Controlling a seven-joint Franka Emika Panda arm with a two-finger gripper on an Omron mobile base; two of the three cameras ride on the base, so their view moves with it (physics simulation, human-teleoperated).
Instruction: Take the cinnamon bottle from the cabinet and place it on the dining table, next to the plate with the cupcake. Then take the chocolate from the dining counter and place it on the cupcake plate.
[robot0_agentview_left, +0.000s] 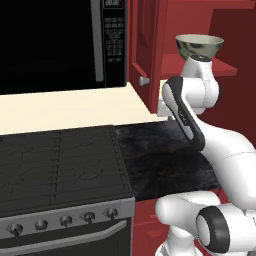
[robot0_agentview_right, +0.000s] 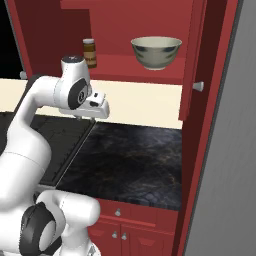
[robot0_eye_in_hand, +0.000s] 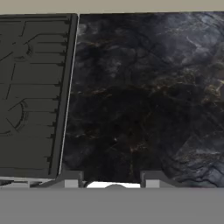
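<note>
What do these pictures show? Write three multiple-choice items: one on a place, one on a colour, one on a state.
1. Where does the cinnamon bottle stand?
A. On the stove
B. On the cabinet shelf, left of the bowl
C. On the black worktop

2. What colour is the cabinet?
A. Dark red
B. White
C. Green

3. How is the cabinet door?
A. Shut
B. Open
C. Taken off

Key: 1 B, the right base view shows the bottle upright on the shelf beside the bowl. 2 A, its walls, shelf and door are dark red. 3 B, the door stands swung out, so the shelf is in plain sight.
</note>
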